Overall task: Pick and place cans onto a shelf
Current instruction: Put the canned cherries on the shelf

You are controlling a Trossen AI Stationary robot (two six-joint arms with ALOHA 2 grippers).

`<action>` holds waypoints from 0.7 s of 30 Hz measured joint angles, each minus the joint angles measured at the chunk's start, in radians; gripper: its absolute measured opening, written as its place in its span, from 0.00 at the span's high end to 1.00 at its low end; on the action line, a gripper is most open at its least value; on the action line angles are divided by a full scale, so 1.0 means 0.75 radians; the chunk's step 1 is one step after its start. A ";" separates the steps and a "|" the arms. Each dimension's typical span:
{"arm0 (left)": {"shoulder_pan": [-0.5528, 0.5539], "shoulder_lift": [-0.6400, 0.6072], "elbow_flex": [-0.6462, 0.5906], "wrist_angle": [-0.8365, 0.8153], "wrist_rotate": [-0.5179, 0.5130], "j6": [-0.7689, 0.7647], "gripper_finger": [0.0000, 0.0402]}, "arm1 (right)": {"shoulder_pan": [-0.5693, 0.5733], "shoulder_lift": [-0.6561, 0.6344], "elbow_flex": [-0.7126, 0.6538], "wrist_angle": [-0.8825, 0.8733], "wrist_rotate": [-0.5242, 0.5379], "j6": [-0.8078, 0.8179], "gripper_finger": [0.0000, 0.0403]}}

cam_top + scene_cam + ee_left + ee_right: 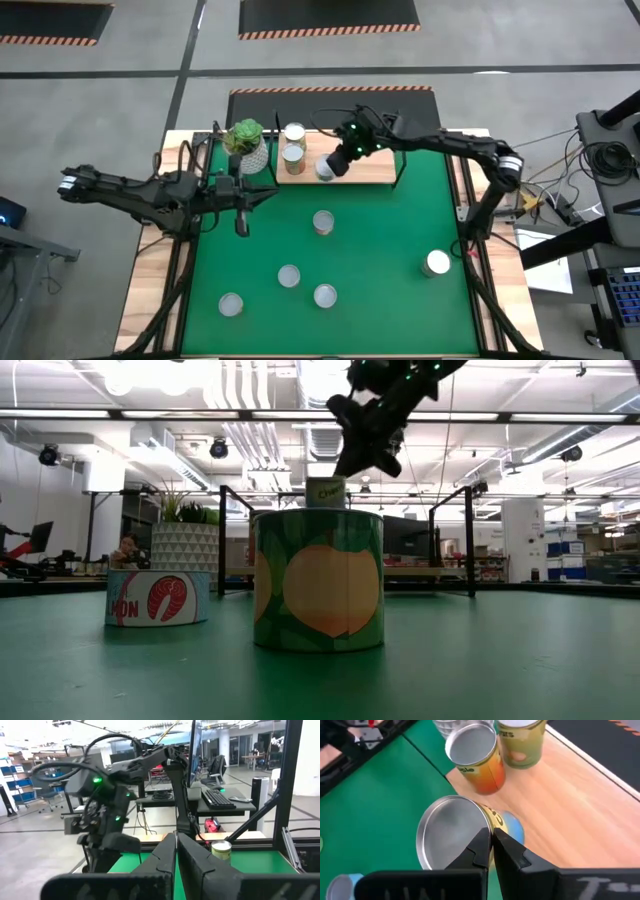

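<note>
The light-wood shelf (pixel 370 167) stands at the mat's far edge, and two cans (pixel 293 133) (pixel 293 156) stand on its left end. My right gripper (pixel 338 163) is over the shelf, shut on a third can (pixel 451 838) with a silver top and a yellow and blue label. That can also shows in the low view (pixel 326 490), under the gripper (pixel 365 445). Several more cans stand on the green mat (pixel 322 222) (pixel 289 276) (pixel 325 295) (pixel 231 304) (pixel 437 263). My left gripper (pixel 243 222) hangs shut and empty over the mat's left part. My right gripper pinches the can at the edge of its top rim (pixel 485 827), on the side toward the wrist, between its two nearly closed fingers (pixel 479 847). The fingers slant down from above. The can hangs roughly upright over the shelf board; I cannot tell whether its bottom touches the board.
A white pot with a green plant (pixel 247 146) stands just left of the shelf. Black posts (pixel 400 168) rise at the shelf's ends. In the low view a peach-labelled can (pixel 318 580) and a salmon-labelled can (pixel 157 598) stand close in front.
</note>
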 joint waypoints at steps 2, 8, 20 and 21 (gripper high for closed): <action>0.000 -0.004 -0.002 -0.002 0.000 0.000 1.00 | -0.021 0.034 0.021 -0.008 -0.032 -0.006 0.98; 0.000 -0.001 -0.002 -0.002 0.000 0.005 1.00 | -0.070 0.082 0.028 -0.016 -0.038 -0.036 0.98; 0.000 -0.001 -0.002 -0.002 0.001 0.010 1.00 | -0.096 0.096 0.020 -0.014 -0.024 -0.093 0.98; 0.000 -0.001 -0.002 -0.002 0.001 0.010 1.00 | -0.095 0.096 0.016 -0.012 -0.023 -0.093 0.98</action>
